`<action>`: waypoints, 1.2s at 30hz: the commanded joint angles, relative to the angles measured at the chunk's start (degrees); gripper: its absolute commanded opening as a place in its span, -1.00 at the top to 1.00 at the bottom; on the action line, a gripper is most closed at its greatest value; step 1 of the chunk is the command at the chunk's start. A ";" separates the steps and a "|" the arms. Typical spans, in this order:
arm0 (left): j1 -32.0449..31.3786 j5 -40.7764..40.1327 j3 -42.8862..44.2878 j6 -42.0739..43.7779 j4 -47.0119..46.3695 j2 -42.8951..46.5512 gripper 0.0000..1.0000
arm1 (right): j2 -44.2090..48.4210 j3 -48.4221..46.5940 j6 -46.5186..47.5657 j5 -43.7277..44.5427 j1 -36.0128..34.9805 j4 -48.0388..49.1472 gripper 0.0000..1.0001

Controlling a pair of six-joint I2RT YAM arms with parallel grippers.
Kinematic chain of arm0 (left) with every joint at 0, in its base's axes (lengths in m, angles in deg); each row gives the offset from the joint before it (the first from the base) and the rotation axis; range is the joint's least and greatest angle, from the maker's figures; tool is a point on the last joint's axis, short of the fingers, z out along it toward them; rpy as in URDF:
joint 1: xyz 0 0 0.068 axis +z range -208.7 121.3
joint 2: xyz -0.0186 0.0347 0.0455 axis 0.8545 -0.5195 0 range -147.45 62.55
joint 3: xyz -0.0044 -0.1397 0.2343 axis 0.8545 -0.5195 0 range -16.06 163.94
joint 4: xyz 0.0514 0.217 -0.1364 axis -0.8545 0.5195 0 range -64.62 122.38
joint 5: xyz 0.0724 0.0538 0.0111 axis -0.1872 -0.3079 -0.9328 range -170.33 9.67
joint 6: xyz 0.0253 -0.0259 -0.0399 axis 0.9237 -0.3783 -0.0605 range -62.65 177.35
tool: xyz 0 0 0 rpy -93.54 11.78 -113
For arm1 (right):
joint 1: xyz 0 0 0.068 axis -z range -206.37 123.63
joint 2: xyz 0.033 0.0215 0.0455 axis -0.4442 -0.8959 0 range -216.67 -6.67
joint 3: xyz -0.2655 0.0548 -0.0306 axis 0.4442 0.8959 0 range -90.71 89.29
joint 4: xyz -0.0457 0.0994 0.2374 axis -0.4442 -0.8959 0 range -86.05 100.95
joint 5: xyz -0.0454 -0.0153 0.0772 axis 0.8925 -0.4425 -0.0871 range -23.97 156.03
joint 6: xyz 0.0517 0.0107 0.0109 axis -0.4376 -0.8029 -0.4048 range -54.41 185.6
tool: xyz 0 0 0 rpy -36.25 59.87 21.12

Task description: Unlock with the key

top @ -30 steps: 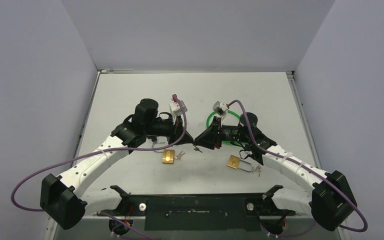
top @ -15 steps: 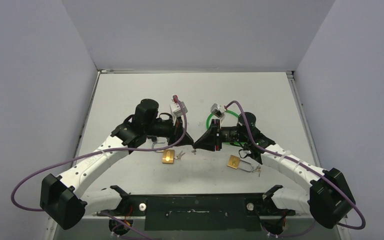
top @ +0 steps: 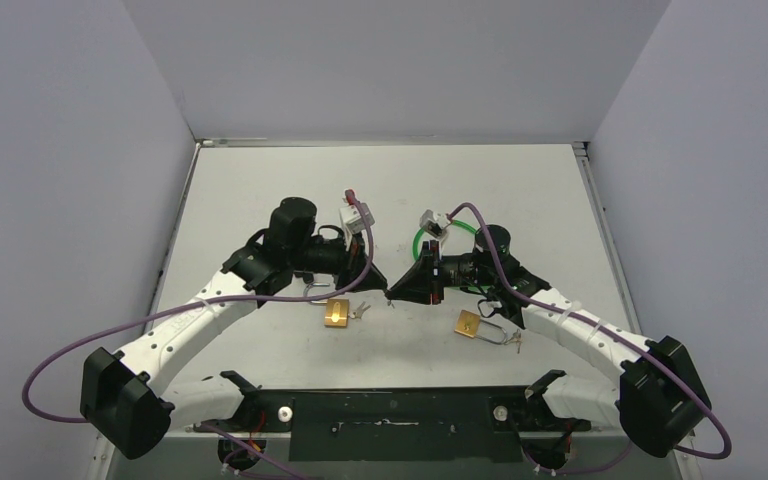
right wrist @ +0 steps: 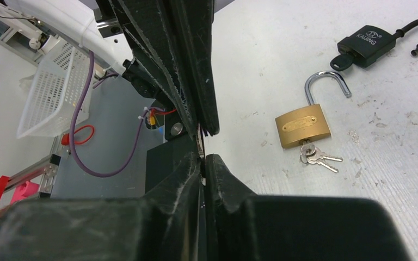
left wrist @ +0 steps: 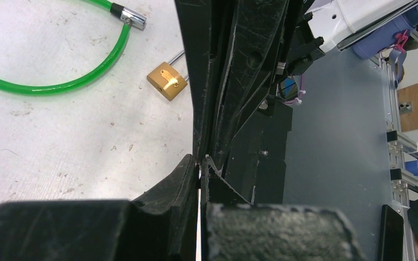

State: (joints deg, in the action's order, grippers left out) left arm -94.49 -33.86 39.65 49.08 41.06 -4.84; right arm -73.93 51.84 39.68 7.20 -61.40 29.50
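My left gripper (top: 380,286) and right gripper (top: 394,289) meet tip to tip above the middle of the table. A thin silver key (right wrist: 200,142) runs edge-on from the left fingertips into my right gripper (right wrist: 202,158); both grippers are shut on it. A small piece of the key (top: 390,300) shows just below the tips. In the left wrist view the left gripper (left wrist: 201,161) has its jaws pressed together. A brass padlock (right wrist: 302,125) with an open shackle and keys in its base lies just left of the tips (top: 337,313). A second brass padlock (top: 468,323) lies to the right.
A black padlock (right wrist: 366,41) with an open shackle lies beyond the first brass padlock. A green cable lock (left wrist: 60,87) loops on the table behind the right gripper (top: 422,238). Loose keys (top: 511,339) lie by the second brass padlock.
My right gripper has slid a little toward the front of the table and its jaws have closed on the key. The left arm has stayed put.
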 commanded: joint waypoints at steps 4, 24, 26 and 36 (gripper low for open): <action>0.55 0.31 0.92 0.03 -3.65 0.91 1.00 | 1.18 -0.24 0.16 0.81 -0.57 3.38 1.00; 2.83 -26.27 -0.29 -10.37 -9.98 0.87 -0.43 | 5.19 3.74 -4.12 28.92 10.80 -6.08 1.00; 1.84 -27.45 -1.39 -14.72 -14.12 -1.34 -0.43 | 5.36 3.31 -5.08 37.44 12.49 -10.33 1.00; -8.71 -31.10 3.12 -22.06 -29.64 -21.05 -0.36 | 9.69 3.47 -11.00 60.55 16.30 -26.57 1.00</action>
State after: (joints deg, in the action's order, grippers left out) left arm -100.26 -62.62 37.81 29.12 19.45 -19.81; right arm -68.23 55.58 31.68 55.94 -46.08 8.36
